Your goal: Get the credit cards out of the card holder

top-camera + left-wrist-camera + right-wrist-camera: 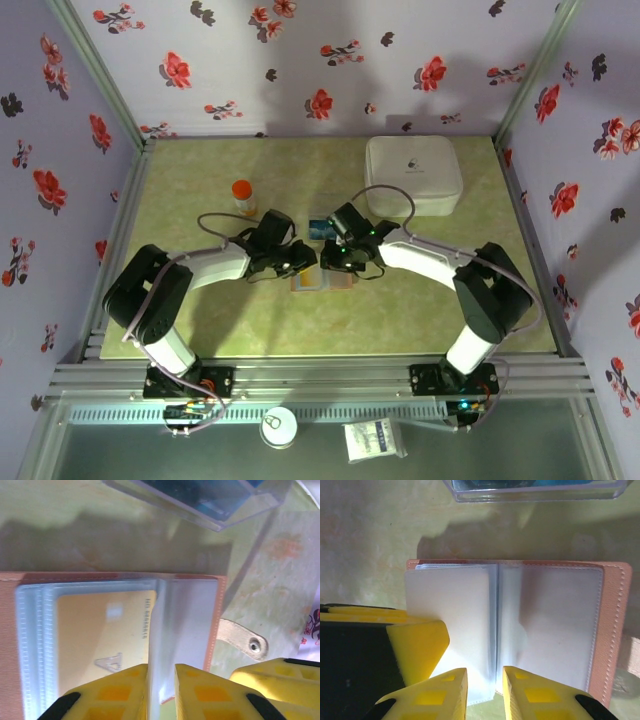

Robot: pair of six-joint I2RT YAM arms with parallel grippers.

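Top external showed the holder (322, 281) lying open on the table (300, 170) between both arms, with a clear tray (322, 226) just behind it. Left wrist showed blue cards (210, 502) in that tray, so part of the job looked done, while a yellow card (100, 630) sat in a sleeve, not yet out. Left jaws stood narrowly apart astride a sleeve leaf, not clamped on it. Right jaws, likewise a slit apart, straddled the spine, holding nothing; sleeves there looked empty.

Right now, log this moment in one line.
card holder: open | yellow card: sleeved | left pincer, right pincer: astride sleeves
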